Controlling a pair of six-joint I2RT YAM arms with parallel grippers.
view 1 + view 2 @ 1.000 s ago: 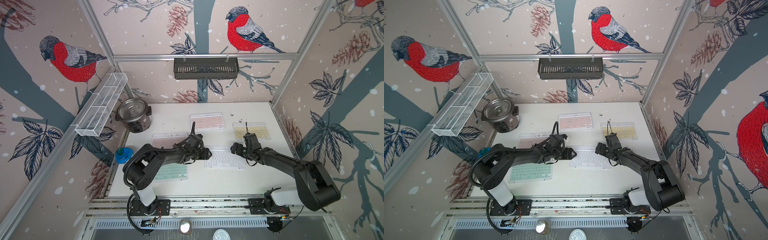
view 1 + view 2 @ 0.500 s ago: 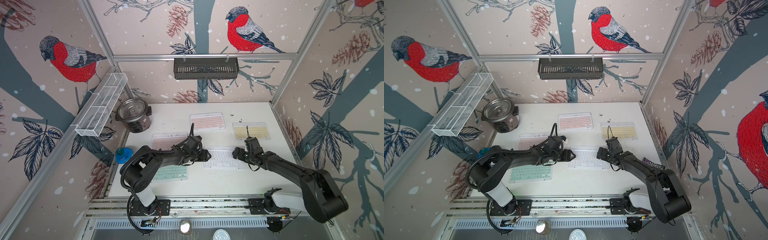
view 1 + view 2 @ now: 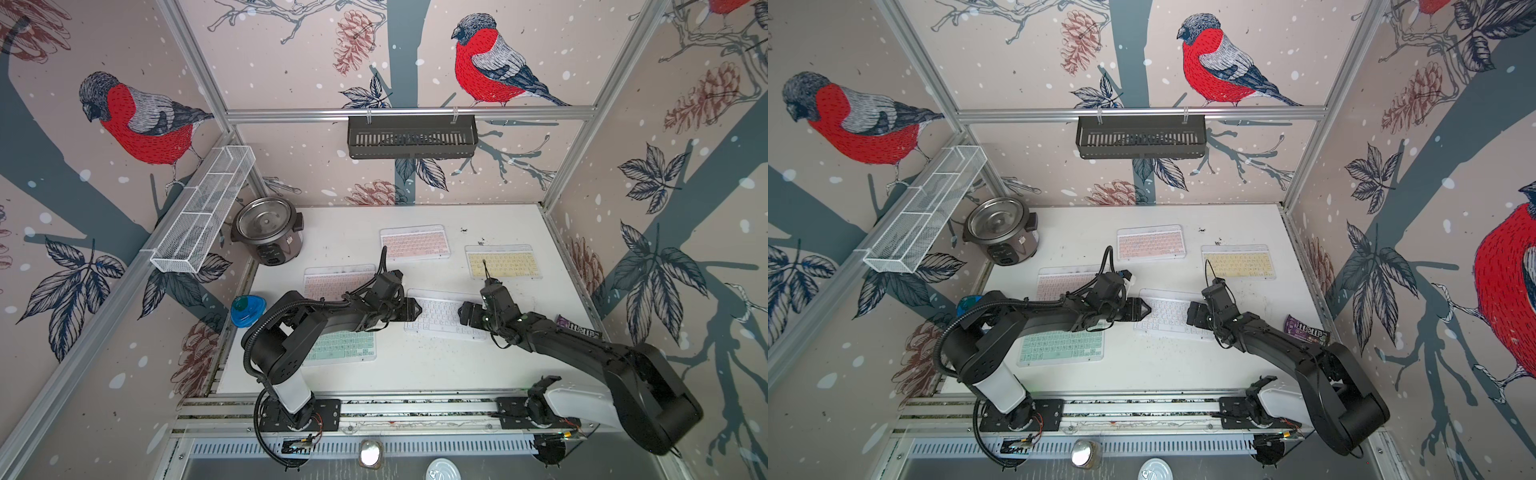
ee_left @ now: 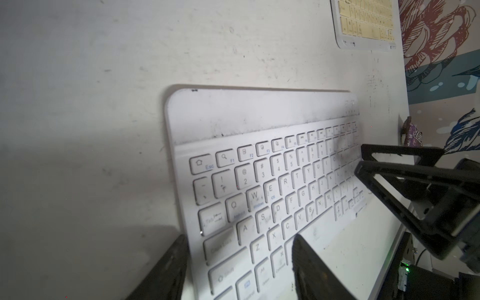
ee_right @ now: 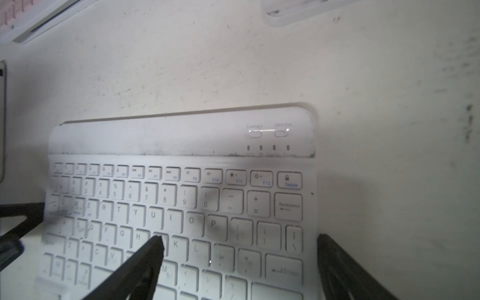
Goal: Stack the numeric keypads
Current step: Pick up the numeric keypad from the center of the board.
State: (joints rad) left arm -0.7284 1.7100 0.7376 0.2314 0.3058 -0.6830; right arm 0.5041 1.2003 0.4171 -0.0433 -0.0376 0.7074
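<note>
- The white keypad point(image 3: 442, 316), a thin flat rectangle with rounded corners, is lying near the middle of the scuffed white table point(image 3: 415, 370). A smooth blank bar is running along its back edge above rows of low square keys. Dark grime is showing along the bar's seam.
- The left gripper point(image 4: 237, 236) is standing over that keypad's left short edge, its jaws part open. One black finger point(image 4: 311, 267) is pressing on the bottom-row keys and the other finger point(image 4: 166, 270) is sitting at the rim. Whether the edge is lifting off the table I cannot tell.
- The right gripper point(image 5: 241, 238) is hanging wide open over the keypad's right end, holding nothing. One tapered finger point(image 5: 145, 262) is pointing at the J and K keys. The other finger point(image 5: 342, 265) is standing past the right short edge, over bare table.
- The mint keypad point(image 3: 345, 347) is lying flat at the front left, partly under the left arm point(image 3: 332, 311). The near pink keypad point(image 3: 332, 279) is lying behind it, also partly covered.
- The far pink keypad point(image 3: 415, 242) and the pale yellow keypad point(image 3: 503, 261) are lying flat toward the back, apart from each other and from the white one.
- A round rice cooker point(image 3: 268, 230), with a shiny metal bowl in a dark body, is standing at the back left corner.
- A crinkled purple candy packet point(image 3: 577, 329) is lying at the table's right edge.
</note>
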